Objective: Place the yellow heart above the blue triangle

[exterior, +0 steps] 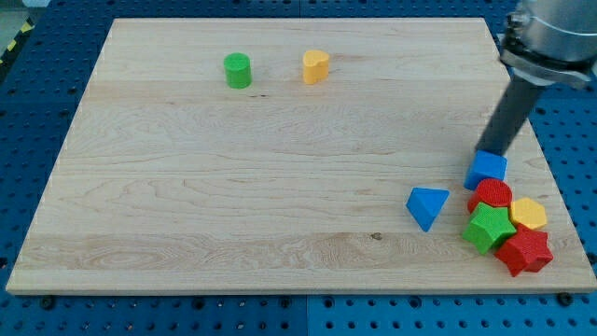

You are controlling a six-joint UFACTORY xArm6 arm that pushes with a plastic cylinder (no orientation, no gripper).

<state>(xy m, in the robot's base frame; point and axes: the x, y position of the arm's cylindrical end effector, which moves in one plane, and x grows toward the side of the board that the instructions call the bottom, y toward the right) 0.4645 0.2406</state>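
My tip point(488, 149) had no jaws to open or clench; it touched the blue cube point(487, 168); the yellow heart point(315, 66) sat far toward the view's upper left, the blue triangle point(427, 205) below-left; leaving carelessly risked scattering that cluster.

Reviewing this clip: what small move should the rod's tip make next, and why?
Probably lift off toward the view's top-left. My tip sits just behind the blue cube, far from the yellow heart, which lies beside the green cylinder. The blue triangle is well down-right, so the tip likely needs to get behind the heart's upper-left side first.
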